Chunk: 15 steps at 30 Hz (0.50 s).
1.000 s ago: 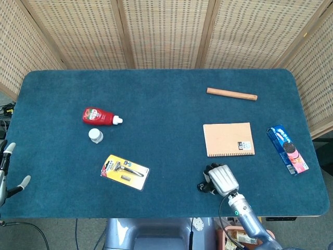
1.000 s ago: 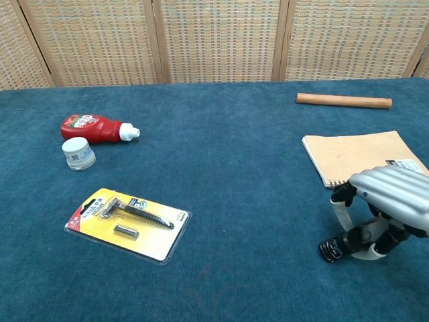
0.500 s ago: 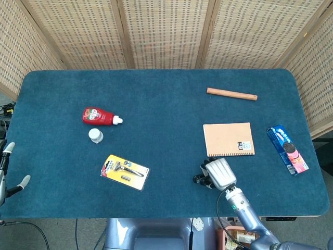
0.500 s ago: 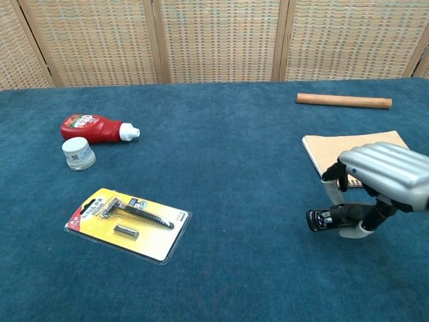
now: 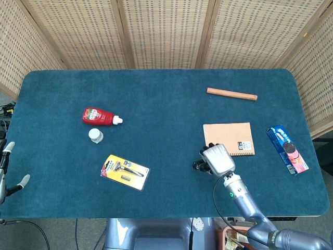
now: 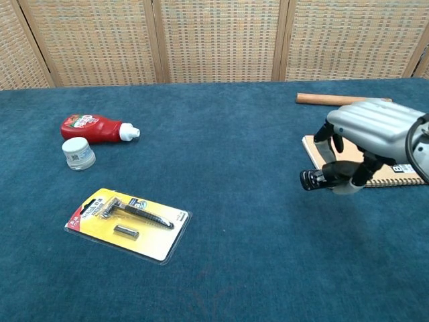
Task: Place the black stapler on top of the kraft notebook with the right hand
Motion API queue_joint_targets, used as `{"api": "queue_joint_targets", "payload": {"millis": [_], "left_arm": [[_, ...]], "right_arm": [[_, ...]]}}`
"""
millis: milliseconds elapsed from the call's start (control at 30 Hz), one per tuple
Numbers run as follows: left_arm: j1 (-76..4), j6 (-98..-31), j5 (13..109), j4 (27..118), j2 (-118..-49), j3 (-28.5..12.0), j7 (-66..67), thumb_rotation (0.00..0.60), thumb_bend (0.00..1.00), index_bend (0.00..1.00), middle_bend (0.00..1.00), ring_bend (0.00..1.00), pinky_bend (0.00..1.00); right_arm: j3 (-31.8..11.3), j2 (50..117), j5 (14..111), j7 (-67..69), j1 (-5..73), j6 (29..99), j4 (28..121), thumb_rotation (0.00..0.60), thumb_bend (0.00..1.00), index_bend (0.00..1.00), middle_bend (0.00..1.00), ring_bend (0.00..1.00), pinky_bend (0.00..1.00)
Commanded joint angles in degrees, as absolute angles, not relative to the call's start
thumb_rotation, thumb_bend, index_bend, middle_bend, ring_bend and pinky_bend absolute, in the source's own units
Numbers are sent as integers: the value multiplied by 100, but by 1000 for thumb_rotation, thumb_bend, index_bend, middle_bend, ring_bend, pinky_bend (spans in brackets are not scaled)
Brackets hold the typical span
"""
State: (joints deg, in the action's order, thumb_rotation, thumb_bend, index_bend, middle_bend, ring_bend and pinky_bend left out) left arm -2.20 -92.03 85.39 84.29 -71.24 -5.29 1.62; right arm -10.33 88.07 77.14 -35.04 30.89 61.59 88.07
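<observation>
My right hand (image 5: pixel 218 159) (image 6: pixel 365 134) holds the black stapler (image 6: pixel 320 178) (image 5: pixel 200 165) under its curled fingers, lifted off the cloth. The stapler's front end pokes out to the left of the hand. The kraft notebook (image 5: pixel 234 136) (image 6: pixel 402 157) lies flat just behind and to the right of the hand, and the hand overlaps its near left corner. The left hand (image 5: pixel 8 172) shows at the far left edge of the head view, off the table, fingers apart and holding nothing.
A wooden stick (image 5: pixel 231 94) lies behind the notebook. A blue cookie packet (image 5: pixel 287 149) sits at the right edge. On the left are a red bottle (image 5: pixel 100 116), a small white jar (image 5: pixel 95 135) and a razor in a yellow pack (image 5: pixel 125 171).
My right hand has risen from the table with the stapler and moved back toward the notebook's near left corner. The left hand has stayed put.
</observation>
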Motion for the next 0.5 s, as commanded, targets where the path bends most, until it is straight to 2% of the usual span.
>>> {"api": "queue_joint_targets", "payload": {"millis": [33, 233, 500], "left_arm": [[-224, -9189, 8519, 8422, -7127, -536, 160, 600, 209, 35, 0, 0, 0], [-236, -9157, 8487, 8403, -7153, -539, 234, 600, 209, 35, 0, 0, 0], [-244, -9162, 8469, 8377, -7190, -551, 304, 600, 209, 34, 0, 0, 0]], "right_arm": [[-1249, 8672, 7432, -3955, 3345, 6005, 8877, 600, 74, 720, 536, 466, 636], [-1500, 8704, 6652, -4496, 3794, 5533, 8439, 600, 73, 720, 536, 466, 636], [-1550, 8914, 6034, -4868, 4293, 5165, 7539, 600, 73, 720, 537, 466, 636]]}}
